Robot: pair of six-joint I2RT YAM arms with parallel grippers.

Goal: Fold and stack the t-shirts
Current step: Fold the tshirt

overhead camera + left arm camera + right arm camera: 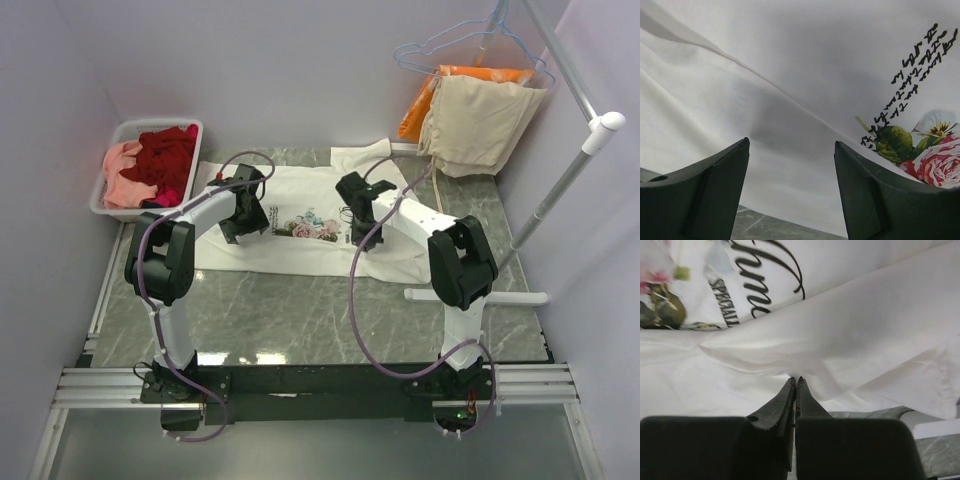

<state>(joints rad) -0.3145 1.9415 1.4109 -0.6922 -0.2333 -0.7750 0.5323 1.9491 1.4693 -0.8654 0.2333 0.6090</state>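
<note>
Arms point(160, 262) bent over white t-shirt point(300, 255); right gripper point(796, 381) closed.

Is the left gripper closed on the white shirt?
No, the left gripper stands wide open over the white shirt, gripping nothing.

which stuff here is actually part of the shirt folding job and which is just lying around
Part of the job:
- white flower-print t-shirt, spread on the table
- dark red t-shirt and salmon pink t-shirt, in the basket

Just lying about:
- beige cloth and orange cloth, hanging at the rack
- blue hangers
</note>
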